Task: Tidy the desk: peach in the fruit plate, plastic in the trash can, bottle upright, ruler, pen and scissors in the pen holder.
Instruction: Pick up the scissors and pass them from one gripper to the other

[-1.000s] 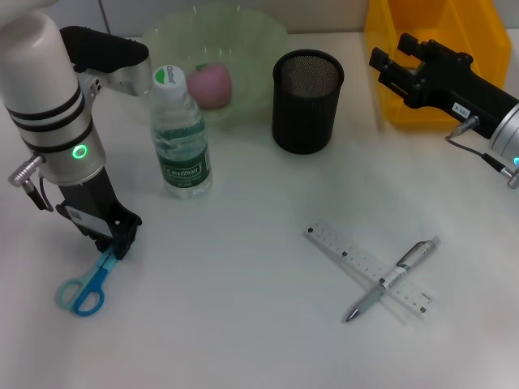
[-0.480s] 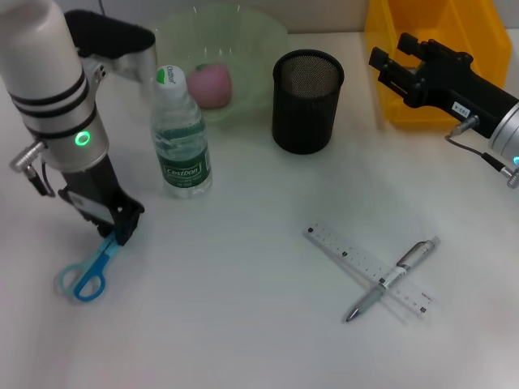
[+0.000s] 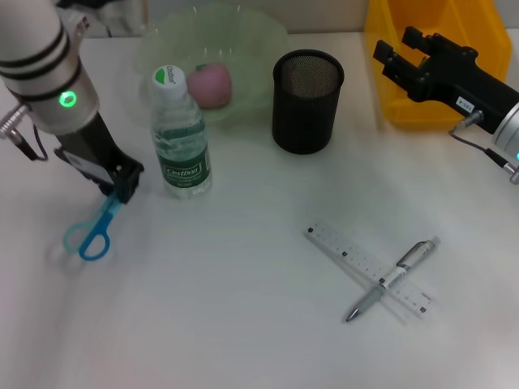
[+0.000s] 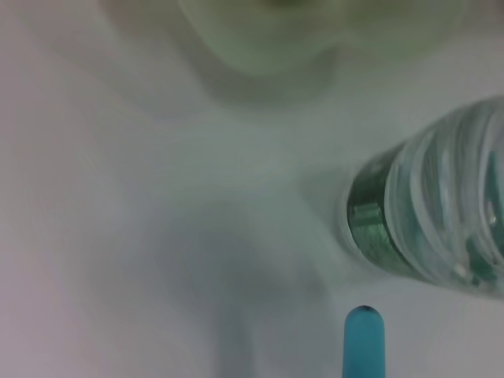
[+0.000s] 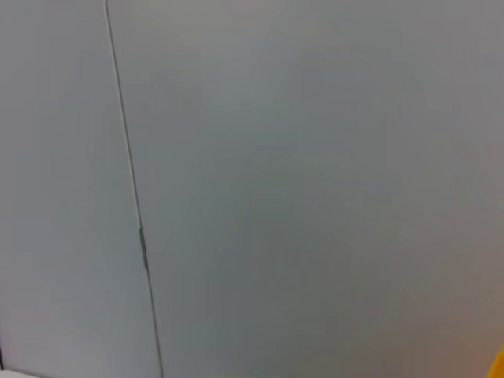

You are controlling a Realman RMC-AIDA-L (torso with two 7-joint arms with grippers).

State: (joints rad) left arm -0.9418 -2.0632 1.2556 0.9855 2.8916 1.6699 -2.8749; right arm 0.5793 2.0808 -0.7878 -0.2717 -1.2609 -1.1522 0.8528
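Scissors (image 3: 96, 229) lifted and carried away from the near edge over the last 1 second, from about 8 o'clock of the bottle (image 3: 180, 138) toward its 9 o'clock, blue handles now hanging below the left gripper (image 3: 120, 192); clamped on the blade end, judging by how the scissors trail from the fingertips in the head view; in the left wrist view only a blue tip (image 4: 365, 342) showing, close beside the bottle's base. Meaning for the task: pickup of the scissors apparently done, transport to the pen holder (image 3: 306, 100) next, at roughly 2 o'clock from the gripper, with the upright bottle standing between the 2. Peach (image 3: 210, 85) already in the fruit plate (image 3: 259, 49); ruler (image 3: 366, 268) and pen (image 3: 392, 278) crossed on the table, at about 5 o'clock of the holder, not yet handled. Right gripper (image 3: 405, 53) parked over the yellow bin (image 3: 393, 81), fingers apart, holding nothing.
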